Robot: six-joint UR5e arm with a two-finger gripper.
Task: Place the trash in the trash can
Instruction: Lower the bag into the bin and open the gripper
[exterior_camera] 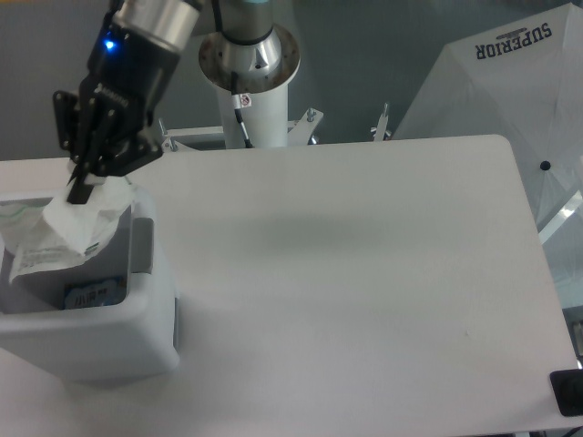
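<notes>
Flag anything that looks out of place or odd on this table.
Nothing stands out. The gripper holds the wrapper over the trash can, where a small bluish packet already lies; nothing spilled or damaged.

- the trash (66, 232) is seen as translucent white, with a thin green strip and faint grey print.
- the trash can (109, 341) is coloured light grey-white; a grey tab is shown on its right rim.
- a bluish printed packet (94, 296) is seen inside the bin.
- the gripper (80, 193) is finished in black, with a blue light.
- the table (364, 273) is plain white.
- the umbrella (510, 100) is white, with dark lettering.
</notes>
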